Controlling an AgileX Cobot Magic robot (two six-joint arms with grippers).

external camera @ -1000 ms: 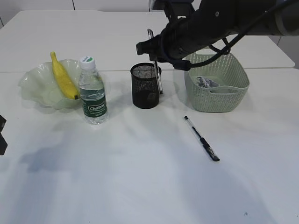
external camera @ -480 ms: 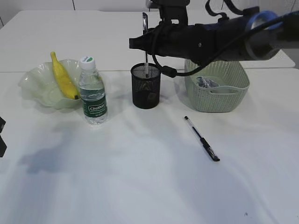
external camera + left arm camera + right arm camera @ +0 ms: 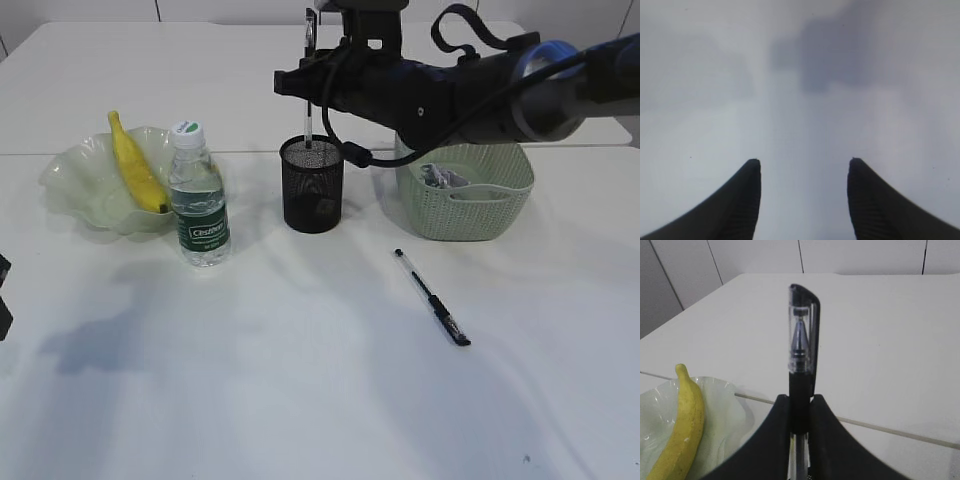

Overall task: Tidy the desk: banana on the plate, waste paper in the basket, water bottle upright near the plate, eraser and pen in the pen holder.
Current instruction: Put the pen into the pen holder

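My right gripper (image 3: 308, 82) is shut on a clear pen with a black cap (image 3: 308, 125) and holds it upright, its lower end at the mouth of the black mesh pen holder (image 3: 312, 195). The right wrist view shows the pen (image 3: 801, 355) clamped between the jaws (image 3: 799, 405). A second pen (image 3: 432, 297) lies on the white desk (image 3: 300, 380). The banana (image 3: 135, 165) lies in the green plate (image 3: 75, 185). The water bottle (image 3: 198, 200) stands upright beside the plate. The waste paper (image 3: 440, 176) is in the basket (image 3: 470, 210). I cannot make out the eraser. My left gripper (image 3: 804, 162) is open over bare desk.
The right arm (image 3: 470, 90) spans the air above the basket and pen holder. A dark part of the left arm (image 3: 4, 300) shows at the left edge. A second white table (image 3: 200, 70) stands behind the desk.
The right gripper has swung the pen from tilted beside the pen holder to upright above it, and the pen's lower end has come up to the cup's mouth.
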